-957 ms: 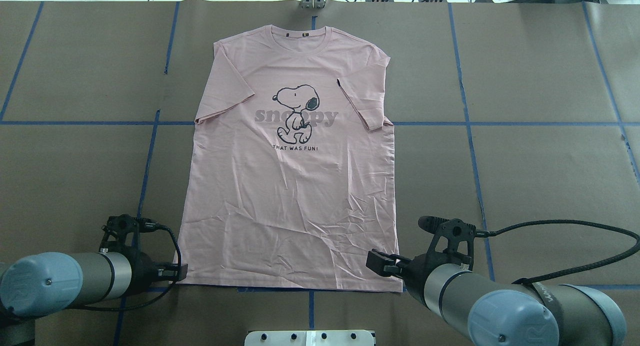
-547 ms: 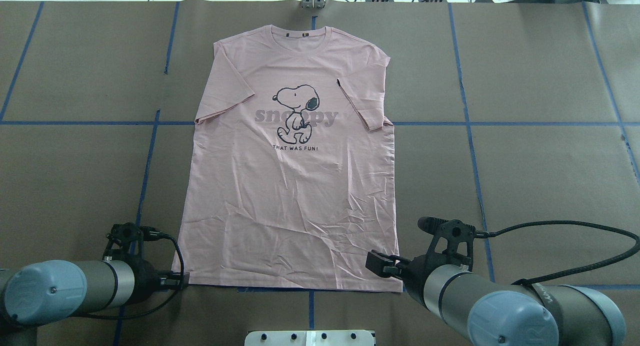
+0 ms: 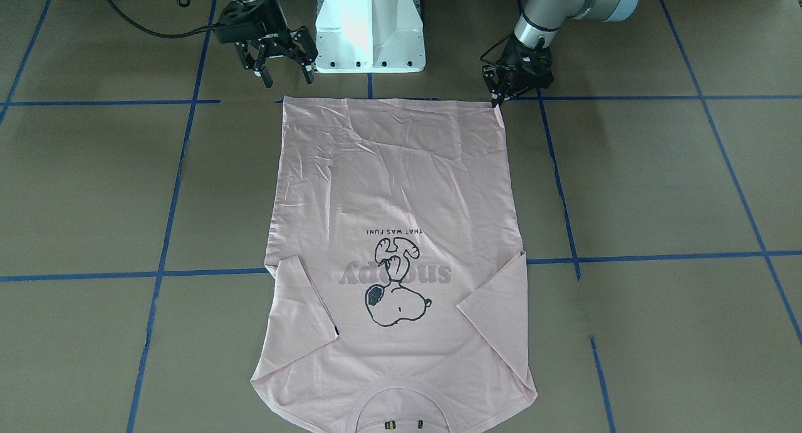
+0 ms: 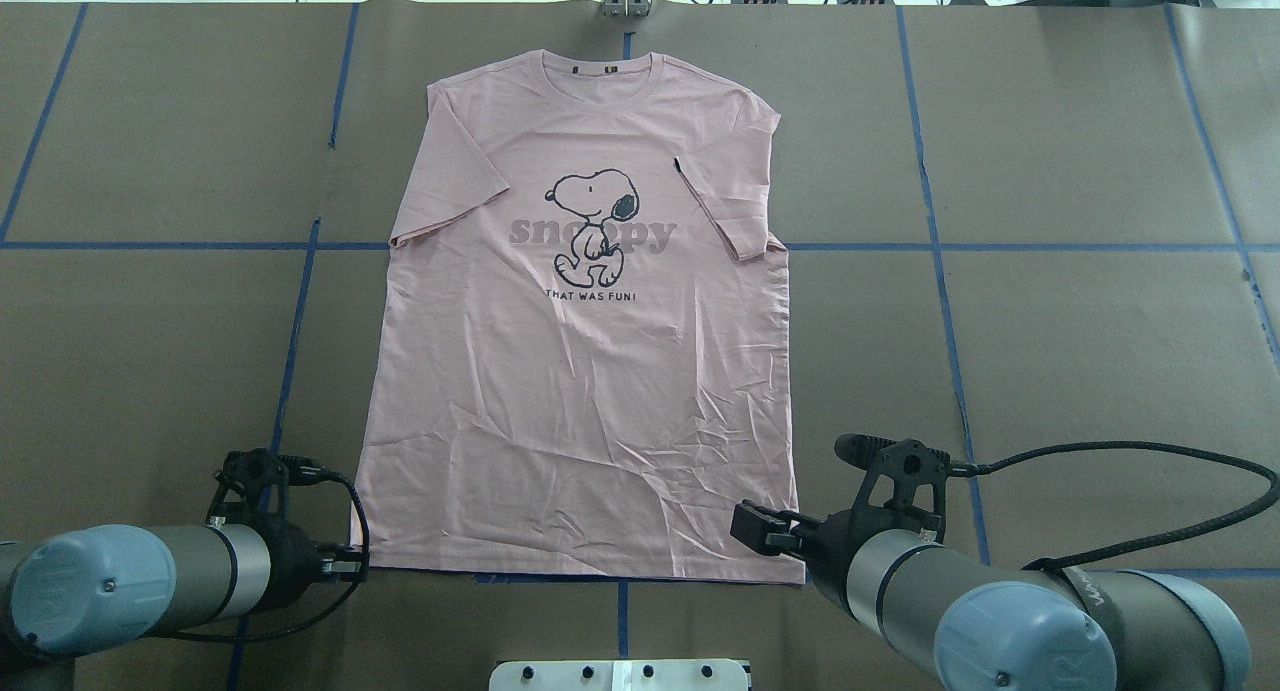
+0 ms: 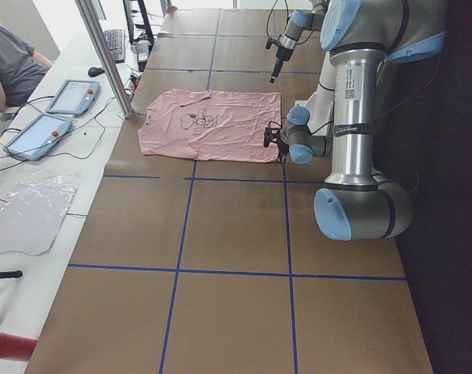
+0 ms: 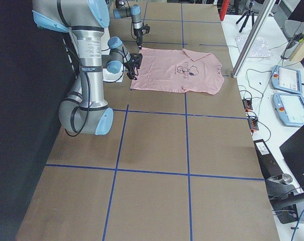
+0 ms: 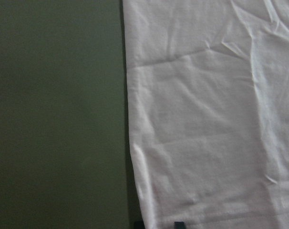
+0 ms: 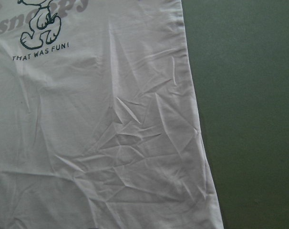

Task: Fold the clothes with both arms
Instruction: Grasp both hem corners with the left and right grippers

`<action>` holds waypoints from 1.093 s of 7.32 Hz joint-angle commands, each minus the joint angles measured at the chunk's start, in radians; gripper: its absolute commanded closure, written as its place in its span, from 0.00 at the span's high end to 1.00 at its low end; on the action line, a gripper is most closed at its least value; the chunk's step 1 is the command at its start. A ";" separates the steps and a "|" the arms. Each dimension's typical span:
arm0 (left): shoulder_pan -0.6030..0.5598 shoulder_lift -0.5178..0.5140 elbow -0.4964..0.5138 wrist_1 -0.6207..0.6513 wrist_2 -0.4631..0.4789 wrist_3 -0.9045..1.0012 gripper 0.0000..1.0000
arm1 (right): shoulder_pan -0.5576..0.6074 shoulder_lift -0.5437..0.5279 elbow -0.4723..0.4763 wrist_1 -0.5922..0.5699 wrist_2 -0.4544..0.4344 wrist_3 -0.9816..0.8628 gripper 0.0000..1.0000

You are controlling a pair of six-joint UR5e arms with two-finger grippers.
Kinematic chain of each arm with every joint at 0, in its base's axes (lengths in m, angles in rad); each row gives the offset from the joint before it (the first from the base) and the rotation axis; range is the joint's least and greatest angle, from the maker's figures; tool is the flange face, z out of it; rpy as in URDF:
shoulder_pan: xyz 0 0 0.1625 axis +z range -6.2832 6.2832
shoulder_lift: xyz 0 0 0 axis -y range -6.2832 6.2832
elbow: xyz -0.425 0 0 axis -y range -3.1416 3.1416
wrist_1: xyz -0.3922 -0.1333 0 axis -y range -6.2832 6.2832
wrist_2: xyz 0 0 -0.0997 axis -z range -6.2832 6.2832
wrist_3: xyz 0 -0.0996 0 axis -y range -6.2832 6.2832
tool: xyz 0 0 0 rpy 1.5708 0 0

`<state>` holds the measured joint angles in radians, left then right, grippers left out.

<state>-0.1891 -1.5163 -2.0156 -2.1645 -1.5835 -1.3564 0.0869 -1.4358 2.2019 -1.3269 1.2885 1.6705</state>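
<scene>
Left arm [image 4: 190,576] has slid back toward the tabletop [image 4: 1050,351] edge, its jaws pinching the shirt [image 4: 580,391] corner; the right arm [image 4: 900,571], jaws open, should grab its corner before both lift.

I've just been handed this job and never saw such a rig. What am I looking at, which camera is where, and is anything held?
Two robot arms on one white base work over a brown table marked with blue tape. One camera looks over the robot's shoulders, one faces it, two sit at the table ends, one rides each wrist. A pink T-shirt lies flat, print up, hem towards the robot. The left gripper is at one hem corner, nearly closed; whether it pinches cloth I cannot tell. The right gripper is open near the other corner, holding nothing.
</scene>
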 commanded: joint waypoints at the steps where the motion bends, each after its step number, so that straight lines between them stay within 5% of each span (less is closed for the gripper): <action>1: 0.000 -0.002 -0.005 0.000 0.017 0.000 0.00 | -0.018 -0.002 -0.011 0.000 -0.015 0.011 0.92; 4: 0.000 -0.008 -0.009 -0.001 0.011 0.000 0.00 | -0.059 -0.002 -0.120 -0.003 -0.078 0.123 0.66; 8: 0.000 -0.012 -0.009 -0.001 0.010 0.000 0.00 | -0.084 0.002 -0.165 -0.003 -0.081 0.129 0.61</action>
<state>-0.1887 -1.5274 -2.0248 -2.1659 -1.5733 -1.3560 0.0105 -1.4338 2.0514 -1.3299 1.2075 1.7976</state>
